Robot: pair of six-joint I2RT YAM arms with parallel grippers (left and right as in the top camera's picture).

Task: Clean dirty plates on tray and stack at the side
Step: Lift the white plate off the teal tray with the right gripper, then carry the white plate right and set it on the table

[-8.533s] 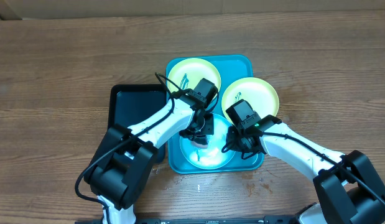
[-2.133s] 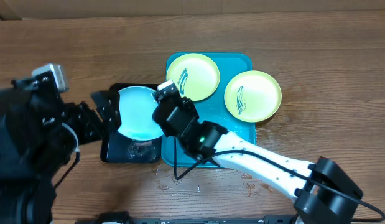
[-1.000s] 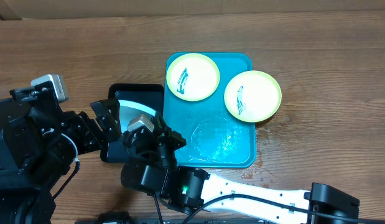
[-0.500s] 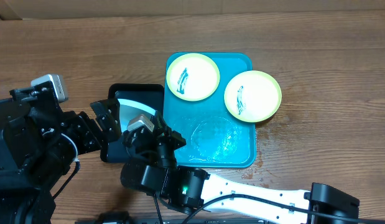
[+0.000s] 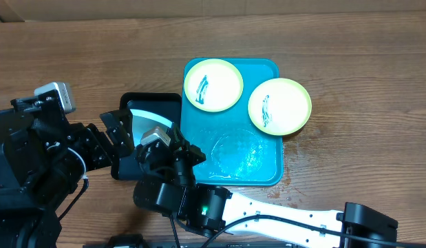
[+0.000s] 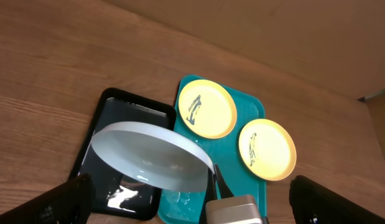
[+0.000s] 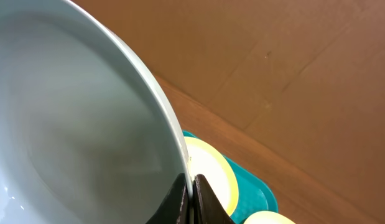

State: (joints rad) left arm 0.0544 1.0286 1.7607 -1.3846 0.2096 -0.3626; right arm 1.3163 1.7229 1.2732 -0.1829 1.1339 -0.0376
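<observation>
My right gripper (image 7: 192, 193) is shut on the rim of a pale plate (image 7: 74, 124), held tilted on edge above the black tray (image 5: 154, 100); the same plate (image 6: 148, 155) shows no smear. Two yellow-rimmed plates (image 5: 213, 84) (image 5: 279, 105) with dark smears lie at the far end of the turquoise tray (image 5: 264, 169), the right one overhanging its rim. My left gripper (image 6: 192, 205) hangs high over the table's left side, open and holding nothing, its fingers (image 6: 71, 199) spread wide.
A wet patch (image 5: 240, 151) glistens on the turquoise tray's near half. The black tray (image 6: 111, 112) is wet too and sits against the turquoise tray's left rim. Bare wooden table (image 5: 350, 62) surrounds both trays.
Nothing has moved in the last second. Before that, my right gripper carried the pale plate from the turquoise tray to above the black tray and raised it.
</observation>
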